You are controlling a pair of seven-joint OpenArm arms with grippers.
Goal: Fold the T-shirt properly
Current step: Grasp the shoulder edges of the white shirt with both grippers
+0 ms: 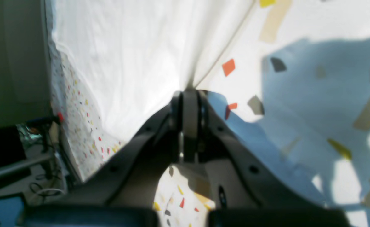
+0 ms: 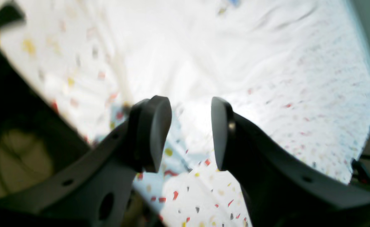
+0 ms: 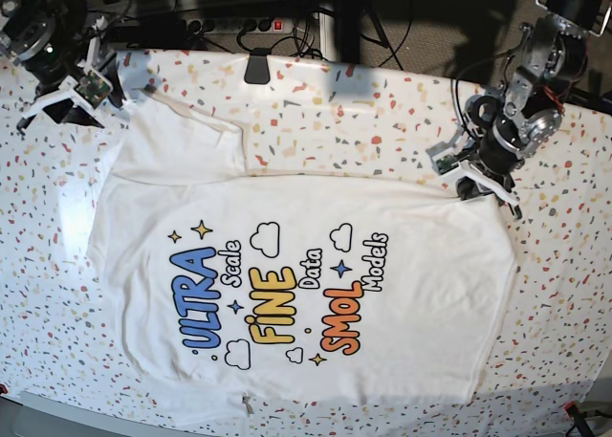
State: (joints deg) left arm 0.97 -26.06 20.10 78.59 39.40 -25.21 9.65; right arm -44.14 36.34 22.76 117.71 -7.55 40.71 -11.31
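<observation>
Left claw point(image 1: 189, 94) pressed together, pinching the shirt point(image 3: 306, 284) at its far corner; cloth fans away from it toward the print. Right claw point(image 2: 191, 132) spread, over the tablecloth point(image 3: 382, 121) beside the opposite sleeve, holding nothing

What the views hide, crop or blur

In the left wrist view the left gripper point(image 1: 189, 94) covers the fold of T-shirt point(image 1: 125, 63) pinched between its closed jaws, and the shirt runs off the frame at 12 o'clock. The right wrist view is soft all over: the tablecloth point(image 2: 314, 110) speckles smear, and the right gripper point(image 2: 191, 132) bodies are cut off at 6 o'clock. From the base view the shirt's hem at 6 o'clock stops just short of the frame edge, and its small print stars are too fine to read clearly.
</observation>
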